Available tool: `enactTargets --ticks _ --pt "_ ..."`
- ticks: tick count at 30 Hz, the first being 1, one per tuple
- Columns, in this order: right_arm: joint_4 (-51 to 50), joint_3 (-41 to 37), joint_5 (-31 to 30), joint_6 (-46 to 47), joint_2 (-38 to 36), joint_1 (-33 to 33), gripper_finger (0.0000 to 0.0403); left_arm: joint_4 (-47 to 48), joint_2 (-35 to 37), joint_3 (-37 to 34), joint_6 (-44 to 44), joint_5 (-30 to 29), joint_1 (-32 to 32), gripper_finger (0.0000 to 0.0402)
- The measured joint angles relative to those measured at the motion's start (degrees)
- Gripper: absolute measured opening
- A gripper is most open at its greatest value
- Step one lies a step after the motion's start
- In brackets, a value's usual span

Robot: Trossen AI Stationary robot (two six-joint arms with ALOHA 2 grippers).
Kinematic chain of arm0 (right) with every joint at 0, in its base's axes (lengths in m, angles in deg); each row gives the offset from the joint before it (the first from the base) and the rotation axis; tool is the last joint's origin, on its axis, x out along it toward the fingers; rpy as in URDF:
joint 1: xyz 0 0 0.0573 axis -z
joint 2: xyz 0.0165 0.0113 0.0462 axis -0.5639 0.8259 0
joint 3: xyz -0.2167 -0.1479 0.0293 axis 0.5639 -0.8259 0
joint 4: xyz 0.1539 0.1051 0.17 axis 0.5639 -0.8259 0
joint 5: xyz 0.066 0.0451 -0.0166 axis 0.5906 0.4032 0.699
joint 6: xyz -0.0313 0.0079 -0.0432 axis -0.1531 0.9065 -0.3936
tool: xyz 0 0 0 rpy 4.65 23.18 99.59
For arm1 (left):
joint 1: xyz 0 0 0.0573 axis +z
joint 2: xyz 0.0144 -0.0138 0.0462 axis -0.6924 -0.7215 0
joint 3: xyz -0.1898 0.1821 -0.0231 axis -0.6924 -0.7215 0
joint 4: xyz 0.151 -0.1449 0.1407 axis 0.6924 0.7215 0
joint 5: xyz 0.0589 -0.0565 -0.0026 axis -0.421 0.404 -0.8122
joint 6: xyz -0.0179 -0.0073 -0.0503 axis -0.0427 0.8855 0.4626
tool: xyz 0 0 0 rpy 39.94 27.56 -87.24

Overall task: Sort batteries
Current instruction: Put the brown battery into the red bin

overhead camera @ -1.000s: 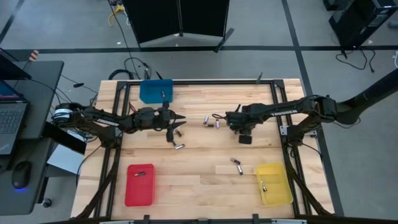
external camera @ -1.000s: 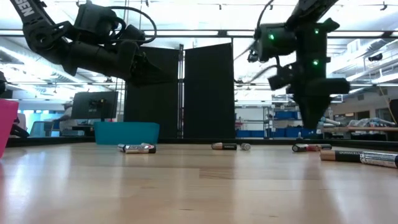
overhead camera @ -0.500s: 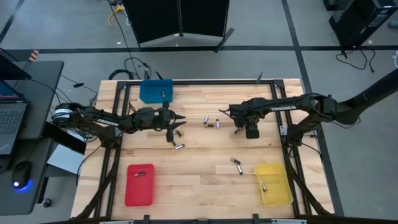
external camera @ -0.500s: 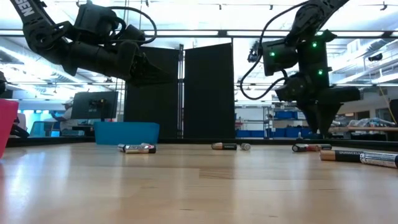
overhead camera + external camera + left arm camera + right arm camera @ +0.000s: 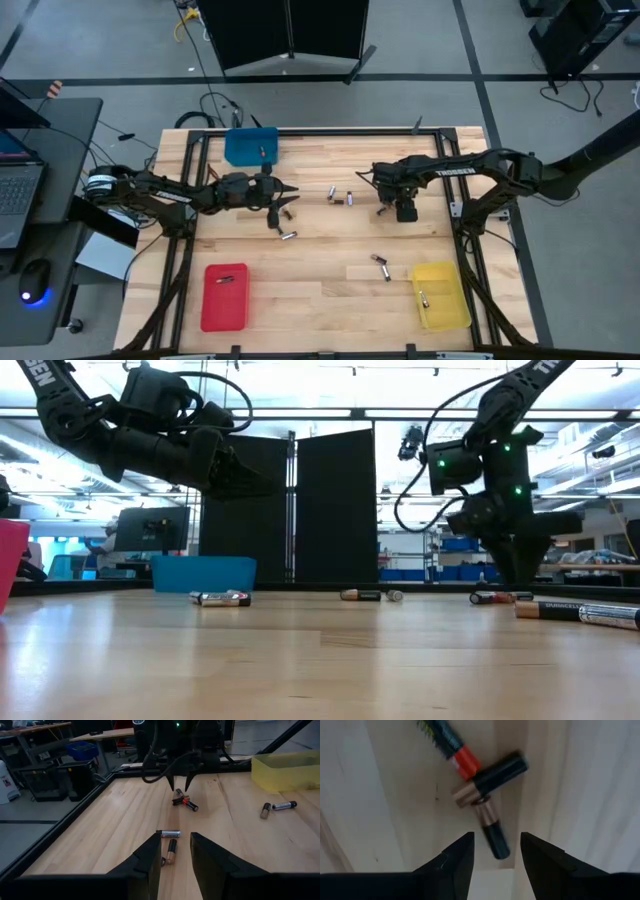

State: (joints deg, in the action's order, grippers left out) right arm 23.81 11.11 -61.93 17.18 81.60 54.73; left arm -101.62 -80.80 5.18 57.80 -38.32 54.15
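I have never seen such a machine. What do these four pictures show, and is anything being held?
Two dark robot arms work at a wooden table. One camera looks down from above, one sits at table height, and one rides on each wrist. The right gripper hangs open just over a small heap of batteries. The left gripper waits open near other loose cells. A blue tray, a red tray and a yellow tray sit at the edges. Nothing is held.

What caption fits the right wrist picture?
Open right gripper hangs over three clustered batteries on the wooden table.
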Motion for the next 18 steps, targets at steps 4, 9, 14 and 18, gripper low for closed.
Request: enactTargets --ticks 4,9,14,18 --pt "2.25 -1.81 0.0 -0.14 0.0 0.07 0.0171 -0.02 0.0 0.02 0.01 -0.01 0.0 0.0111" --pt "4.26 -4.2 0.27 -0.13 -0.18 0.8 0.0156 -0.02 0.0 0.02 0.02 -0.02 0.0 0.0111" --pt "4.82 -5.23 1.32 0.04 -0.27 1.85 0.0137 -0.13 0.0 0.02 0.03 -0.02 0.0 0.0111" --pt "4.63 -5.26 2.06 0.49 -0.2 2.53 0.011 -0.14 0.0 0.02 0.04 -0.02 0.0 0.0111"
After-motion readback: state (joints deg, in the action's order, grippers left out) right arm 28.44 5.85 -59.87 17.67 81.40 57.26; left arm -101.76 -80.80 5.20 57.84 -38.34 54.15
